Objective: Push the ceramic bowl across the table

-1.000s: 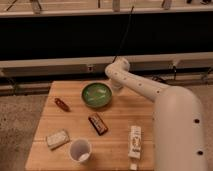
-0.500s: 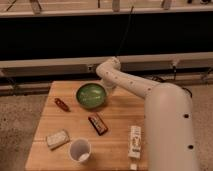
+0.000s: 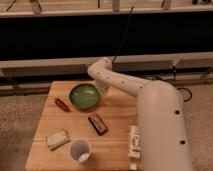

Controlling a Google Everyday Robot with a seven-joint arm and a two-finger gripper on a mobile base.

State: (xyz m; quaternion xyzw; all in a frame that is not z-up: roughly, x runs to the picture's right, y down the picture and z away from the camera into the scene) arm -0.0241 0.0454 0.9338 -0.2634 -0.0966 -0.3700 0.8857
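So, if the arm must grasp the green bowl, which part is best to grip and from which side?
Probably the rim of the ceramic bowl, from above on its right edge: it sits upright and open, and the gripper is already beside that edge. A pinch over the thin wall suits its shallow shape.

Ceramic bowl (image 3: 84, 95) glossy green; table (image 3: 117, 107) light matt wood, plank grain; pincer (image 3: 102, 86) beside bowl, smooth white casing.

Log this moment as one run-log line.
gripper: behind ceramic bowl's right rim | ceramic bowl: upright, far-centre table | push: underway
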